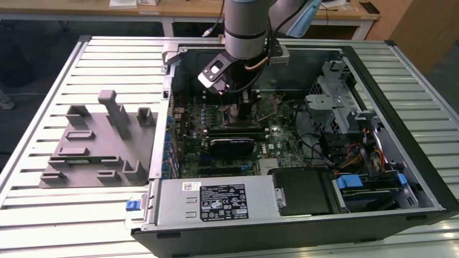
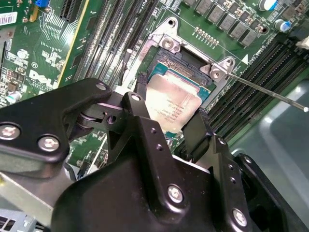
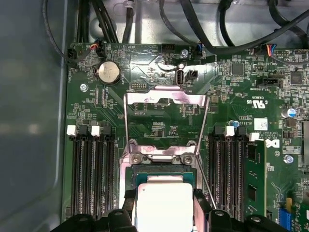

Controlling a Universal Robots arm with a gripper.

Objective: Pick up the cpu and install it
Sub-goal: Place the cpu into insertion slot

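THING: small flat square cpu (image 2: 174, 101), silvery metal lid, thin green rim, over the open black-framed socket (image 2: 153, 67) on the green motherboard (image 3: 231, 96) | TOOL: black two-finger gripper (image 2: 169, 116) clamped on the cpu's opposite edges | HANDLING: likely light, stiff, smooth-lidded, with a fragile underside; hold by the edges only and keep it level

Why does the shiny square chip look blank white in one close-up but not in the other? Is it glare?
Yes: in the first wrist view light bounces off the cpu, washing its metal top white; in the second wrist view the cpu looks duller, with faint print showing.
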